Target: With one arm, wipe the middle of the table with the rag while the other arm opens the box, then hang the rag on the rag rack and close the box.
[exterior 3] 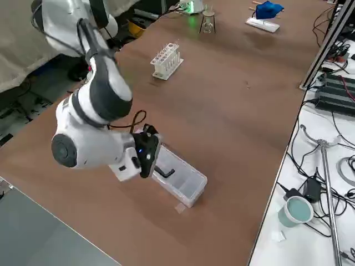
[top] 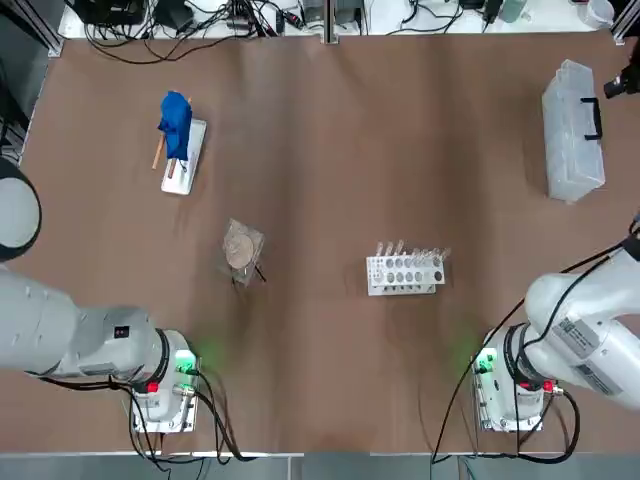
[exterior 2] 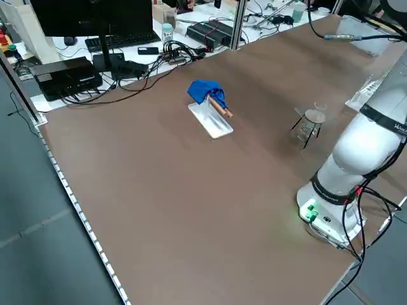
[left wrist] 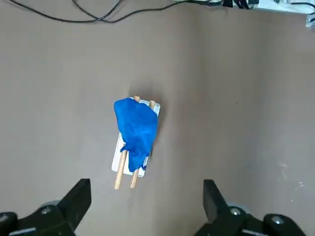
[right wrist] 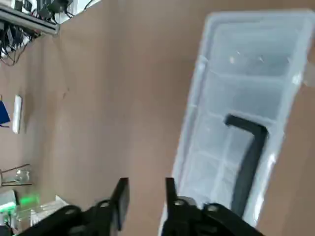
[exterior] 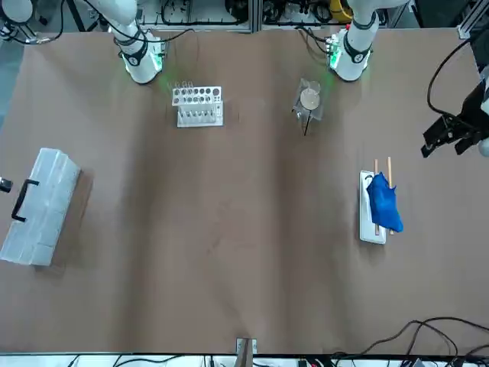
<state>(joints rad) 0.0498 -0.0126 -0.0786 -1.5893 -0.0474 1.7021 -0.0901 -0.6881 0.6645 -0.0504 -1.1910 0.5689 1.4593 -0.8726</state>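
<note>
left gripper [left wrist: 142,196] spread, right gripper [right wrist: 146,194] narrow (raised)

box [right wrist: 246,132] lid down, hand [right wrist: 146,194] beside

Grey floor [exterior 2: 44,241] around the table, black monitor [exterior 2: 89,16], tangled cables [top: 180,25] on a white bench [exterior 3: 310,183].

Even overhead light, soft shadows, slightly blurred wrist views.
</note>
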